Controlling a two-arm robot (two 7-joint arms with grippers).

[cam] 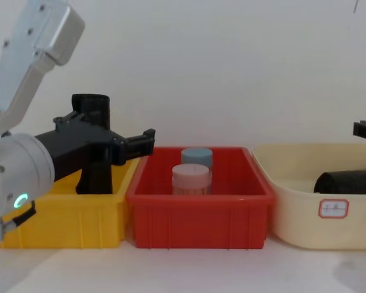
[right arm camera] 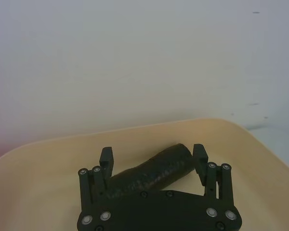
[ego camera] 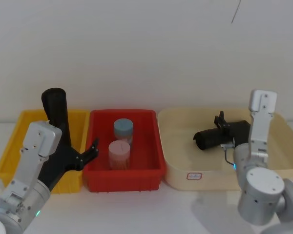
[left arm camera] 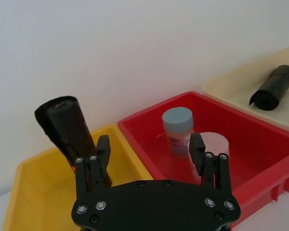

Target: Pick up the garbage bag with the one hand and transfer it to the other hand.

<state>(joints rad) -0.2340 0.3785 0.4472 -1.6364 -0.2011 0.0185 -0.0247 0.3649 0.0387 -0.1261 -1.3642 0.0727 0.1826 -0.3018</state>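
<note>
The garbage bag (ego camera: 56,109) is a thick black roll standing tilted in the yellow bin (ego camera: 10,156), rising well above its rim. It also appears in the chest view as the garbage bag (cam: 93,152). My left gripper (left arm camera: 150,142), on the green-lit wrist, is open just in front of the bin. The roll (left arm camera: 67,127) stands beyond its left finger, not between the two. My right gripper (right arm camera: 152,159), on the blue-lit wrist, is open over the cream bin (ego camera: 176,170).
A second black roll (ego camera: 212,138) lies on its side in the cream bin, and in the right wrist view it sits between that gripper's fingers (right arm camera: 198,154). The red bin (ego camera: 136,175) in the middle holds a blue-lidded jar (ego camera: 123,127) and a pink jar (ego camera: 119,153). A white wall stands close behind.
</note>
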